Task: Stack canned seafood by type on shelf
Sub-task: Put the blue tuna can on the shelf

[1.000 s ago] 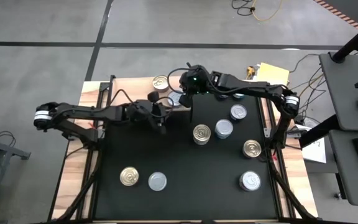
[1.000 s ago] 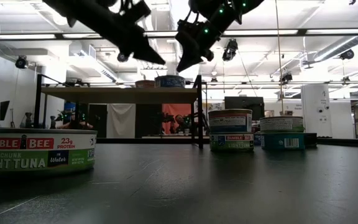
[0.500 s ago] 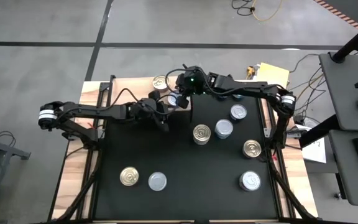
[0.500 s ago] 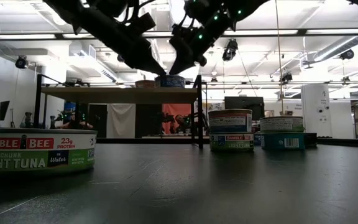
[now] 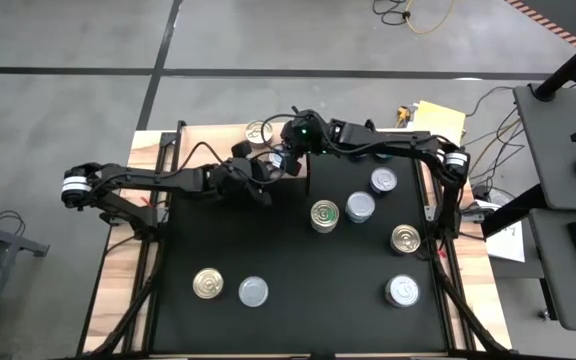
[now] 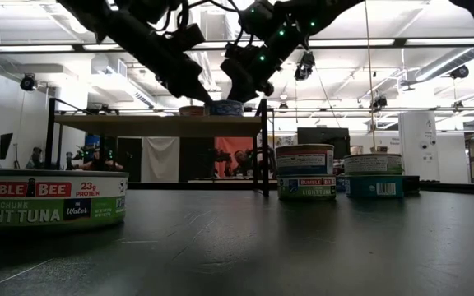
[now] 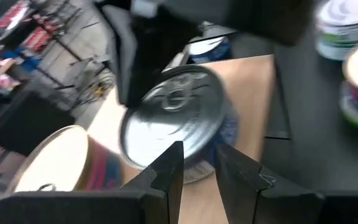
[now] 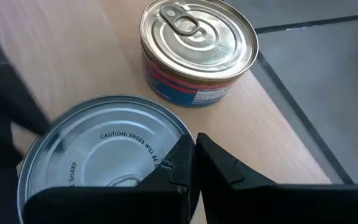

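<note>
On the light-brown shelf at the far edge of the table, two tins are sitting side by side: a gold-topped can and a silver-topped can, both upright on their flat bases with pull-tab lids facing up; being round and squat, neither is showing a long axis. In the high view the gold one is lying to the left of the silver one.

Both arms are converging over the silver-topped can. The right gripper is hanging over that can's rim with its fingers pressed together and nothing between them. The left gripper is hovering at the other side of the same can, its two fingers standing a narrow gap apart; whether they are touching the tin cannot be told, and nothing is seen clasped between them.

Elsewhere on the black table, the other tins are standing upright, some close together: a two-high stack with a gold top near the middle, a silver one just right of it, another silver one farther back, a gold one toward the right edge, a silver one near the right front, and a gold and silver pair at the left front.
</note>
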Robot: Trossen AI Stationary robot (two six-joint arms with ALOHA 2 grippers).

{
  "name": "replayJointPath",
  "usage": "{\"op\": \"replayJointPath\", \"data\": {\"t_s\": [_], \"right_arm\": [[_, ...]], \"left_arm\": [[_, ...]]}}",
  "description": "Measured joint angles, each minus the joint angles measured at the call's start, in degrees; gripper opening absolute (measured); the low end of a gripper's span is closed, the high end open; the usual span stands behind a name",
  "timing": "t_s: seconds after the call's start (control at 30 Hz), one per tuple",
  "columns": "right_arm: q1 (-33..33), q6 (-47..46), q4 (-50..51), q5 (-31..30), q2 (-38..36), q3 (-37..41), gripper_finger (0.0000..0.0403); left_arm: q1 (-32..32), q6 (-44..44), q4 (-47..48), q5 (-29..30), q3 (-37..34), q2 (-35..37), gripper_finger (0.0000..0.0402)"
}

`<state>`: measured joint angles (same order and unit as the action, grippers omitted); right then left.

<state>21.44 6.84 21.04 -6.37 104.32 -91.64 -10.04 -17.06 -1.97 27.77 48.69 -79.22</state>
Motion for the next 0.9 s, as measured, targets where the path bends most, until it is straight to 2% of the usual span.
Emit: {"op": "replayJointPath", "data": {"t_s": [0.7, 0.9], "right_arm": [[-0.25, -6.33, 6.44, 0.82, -2.38, 0.11, 0.0013], [-0.44, -7.57, 7.88, 0.77, -2.5, 0.09, 0.0013]], "left_arm": [[-1.48, 1.53, -0.12, 0.68, -0.09, 0.0, 0.0075], [-1.65, 2.12, -0.16, 6.26, -0.09, -0.07, 0.0075]]}}
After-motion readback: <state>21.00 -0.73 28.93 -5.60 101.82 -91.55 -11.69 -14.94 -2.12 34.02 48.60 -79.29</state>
